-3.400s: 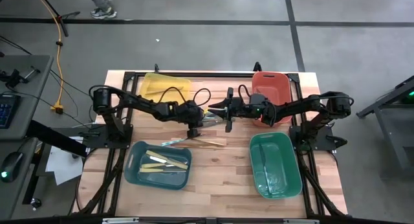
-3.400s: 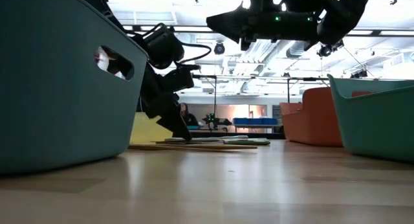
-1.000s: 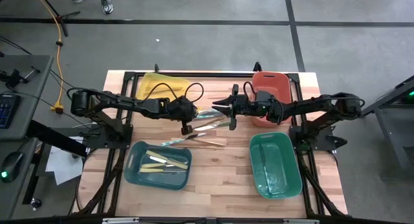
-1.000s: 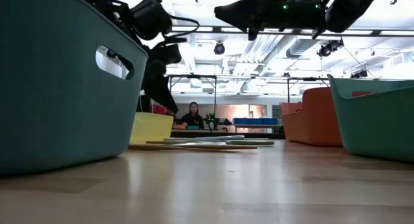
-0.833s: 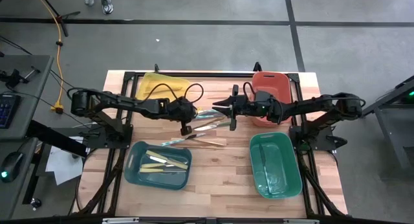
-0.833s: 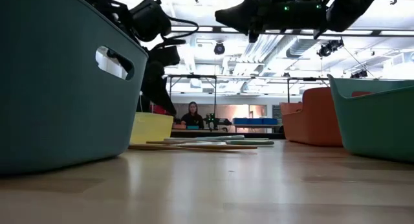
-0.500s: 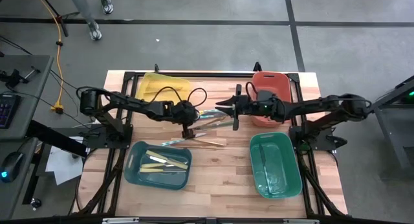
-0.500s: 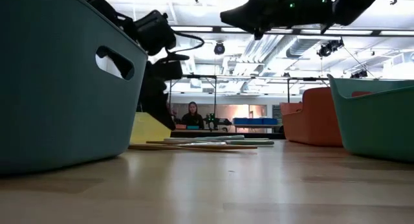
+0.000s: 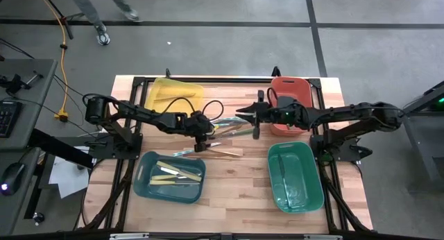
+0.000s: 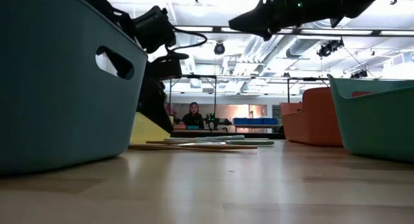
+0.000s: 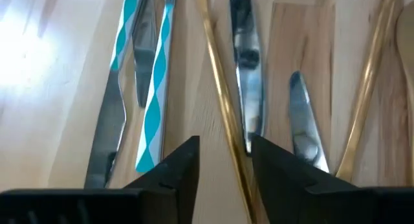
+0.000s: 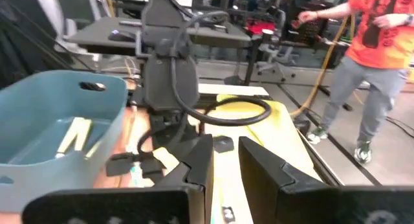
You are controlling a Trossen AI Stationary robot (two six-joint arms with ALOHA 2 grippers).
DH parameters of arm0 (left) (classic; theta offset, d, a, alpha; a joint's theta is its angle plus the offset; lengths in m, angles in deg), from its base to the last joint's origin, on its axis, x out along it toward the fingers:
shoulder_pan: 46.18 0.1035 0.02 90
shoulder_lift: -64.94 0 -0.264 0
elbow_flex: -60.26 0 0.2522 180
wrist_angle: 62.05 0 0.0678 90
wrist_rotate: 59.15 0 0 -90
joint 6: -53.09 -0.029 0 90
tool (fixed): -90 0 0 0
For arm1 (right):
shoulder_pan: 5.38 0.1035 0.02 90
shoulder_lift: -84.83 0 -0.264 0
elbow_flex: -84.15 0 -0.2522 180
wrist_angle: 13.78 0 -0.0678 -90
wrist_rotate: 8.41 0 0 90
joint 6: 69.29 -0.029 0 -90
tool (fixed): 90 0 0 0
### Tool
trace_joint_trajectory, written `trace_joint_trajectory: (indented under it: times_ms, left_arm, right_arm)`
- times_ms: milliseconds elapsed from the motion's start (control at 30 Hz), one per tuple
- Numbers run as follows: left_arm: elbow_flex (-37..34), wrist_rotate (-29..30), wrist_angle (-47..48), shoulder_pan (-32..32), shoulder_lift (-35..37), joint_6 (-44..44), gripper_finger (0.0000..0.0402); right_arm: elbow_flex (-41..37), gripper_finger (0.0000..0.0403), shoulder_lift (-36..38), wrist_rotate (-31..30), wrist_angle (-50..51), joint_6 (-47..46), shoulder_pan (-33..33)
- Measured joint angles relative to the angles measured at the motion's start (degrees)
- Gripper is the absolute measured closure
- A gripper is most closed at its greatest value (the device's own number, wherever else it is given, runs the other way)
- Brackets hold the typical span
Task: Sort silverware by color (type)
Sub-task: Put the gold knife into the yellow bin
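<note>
The silverware [image 9: 220,133] lies in a loose pile on the table's middle. The left wrist view shows teal-striped handles [image 11: 155,88], silver blades [image 11: 246,88] and gold handles [image 11: 220,101]. My left gripper [image 9: 202,138] hangs low over the pile's left end, slanting down and open. Its fingers [image 11: 178,169] stand on either side of one gold handle. My right gripper [image 9: 248,120] hovers high above the pile's right end, pointing about level toward the left. Its fingers [image 12: 200,156] are a narrow gap apart with nothing between them.
A yellow bin [image 9: 177,91] stands at the far left and a red bin [image 9: 291,94] at the far right. A dark teal bin [image 9: 170,175] at the near left holds cream-yellow utensils. A green bin [image 9: 295,176] stands at the near right. A person [image 12: 375,30] is beyond the table.
My left gripper has risen slightly over the silverware pile. My right gripper has drawn back a little toward the table's right edge and tipped slightly down. The silverware has kept still.
</note>
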Motion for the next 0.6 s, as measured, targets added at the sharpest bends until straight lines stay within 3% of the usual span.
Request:
trace_joint_trajectory:
  times_ms: [300, 600]
  left_arm:
    - [0.0, -1.7, 1.5, 0.1, 0.0, 0.3, 0.0259]
    - [0.0, -1.9, -0.7, 0.3, -3.0, -0.8, 0.0257]
  right_arm:
    - [0.0, 0.0345, 0.0, -4.0, 7.3, 1.4, 0.0]
    - [0.0, 0.0345, 0.2, -4.5, 7.2, 1.4, 0.0]
